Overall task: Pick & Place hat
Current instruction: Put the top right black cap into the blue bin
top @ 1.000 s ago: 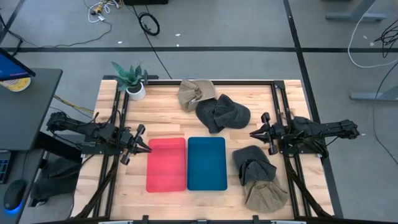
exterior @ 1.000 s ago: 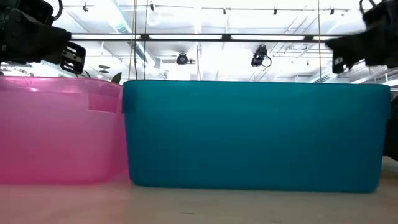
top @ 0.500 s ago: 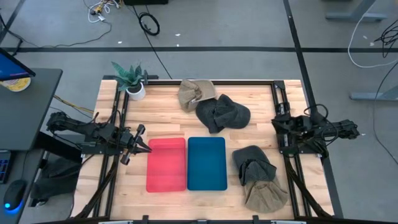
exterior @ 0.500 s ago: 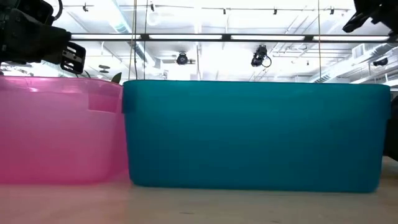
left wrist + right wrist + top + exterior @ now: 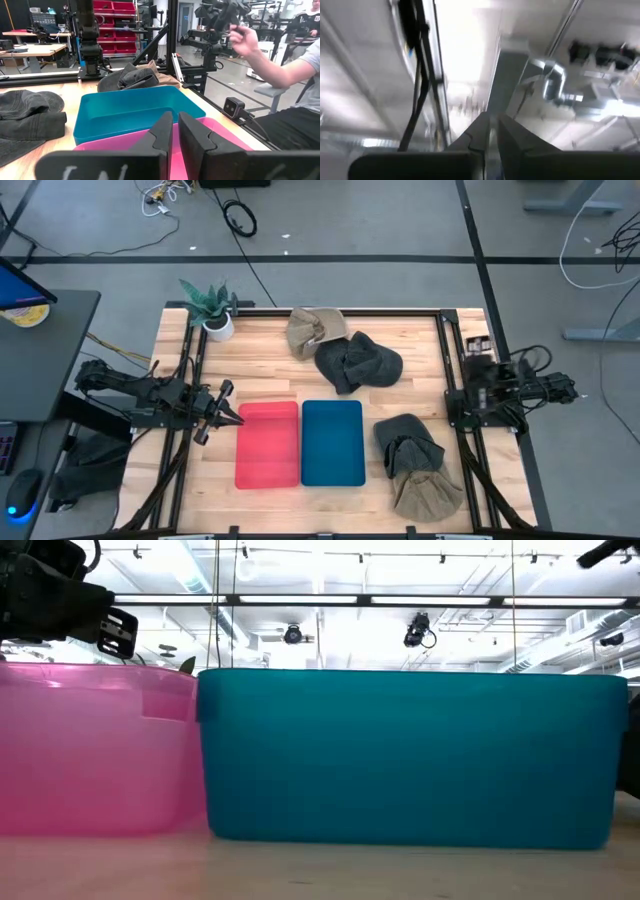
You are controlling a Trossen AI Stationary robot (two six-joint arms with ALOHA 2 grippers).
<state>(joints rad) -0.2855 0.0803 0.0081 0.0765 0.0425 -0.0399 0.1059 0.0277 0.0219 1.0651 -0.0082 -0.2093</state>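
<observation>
The left gripper (image 5: 236, 418) sits pressed together beside the pink bin (image 5: 268, 444). The right gripper (image 5: 491, 131), also pressed together, points up.

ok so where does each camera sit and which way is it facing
High: overhead, straight down on table, hats, both arms.
Low: at tabletop height, level at the pink bin and teal bin; left arm's tip shows above.
Left wrist: past the left gripper's shut fingers toward both bins, hats, a person.
Right wrist: the right gripper aims at the ceiling.
High, low and left wrist share the bins.
</observation>
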